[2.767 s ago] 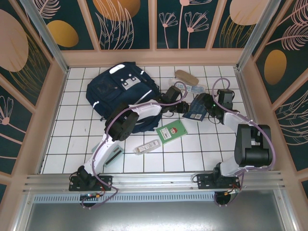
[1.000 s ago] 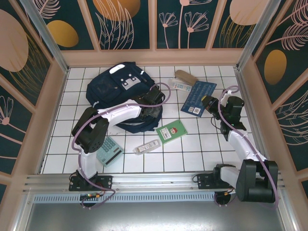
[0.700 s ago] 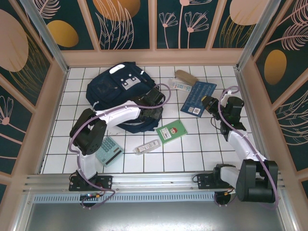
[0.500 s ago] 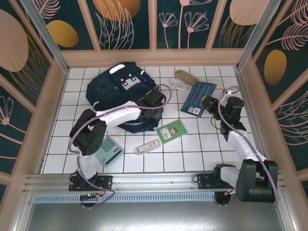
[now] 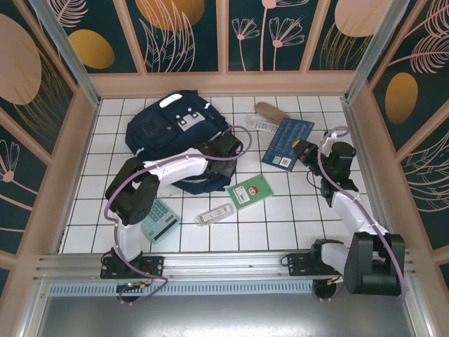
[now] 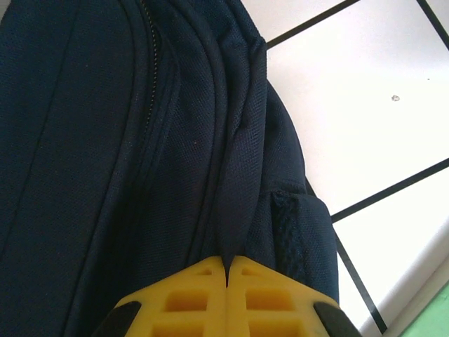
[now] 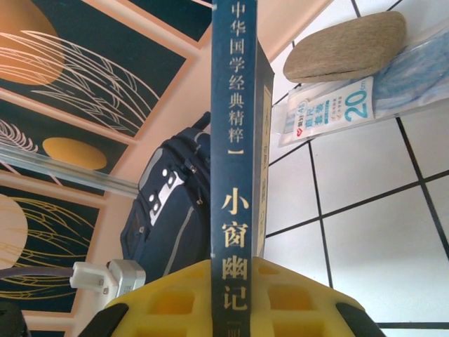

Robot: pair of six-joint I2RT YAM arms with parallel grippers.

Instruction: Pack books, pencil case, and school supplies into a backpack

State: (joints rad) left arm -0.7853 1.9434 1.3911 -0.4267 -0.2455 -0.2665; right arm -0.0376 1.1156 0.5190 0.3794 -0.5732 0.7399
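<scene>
The navy backpack point(image 5: 175, 130) lies at the back left of the tiled floor. My left gripper point(image 5: 226, 156) sits at its right edge, and in the left wrist view its yellow jaws point(image 6: 226, 265) are shut on a ridge of the backpack's fabric point(image 6: 238, 175). My right gripper point(image 5: 304, 150) is shut on the dark blue book point(image 5: 287, 142), held on edge with the spine point(image 7: 235, 175) toward the camera. The tan pencil case point(image 5: 271, 111) and the clear packet point(image 5: 263, 125) lie behind the book. The green book point(image 5: 251, 192), white bar point(image 5: 214, 214) and mint calculator point(image 5: 160, 220) lie nearer.
Peach walls with patterned panels enclose the floor on three sides. A metal rail point(image 5: 224, 261) with both arm bases runs along the near edge. Open tiles lie between the green book and the right arm.
My left gripper has closed onto the backpack's fabric at its right edge. The right gripper keeps the dark blue book, which has shifted slightly left.
</scene>
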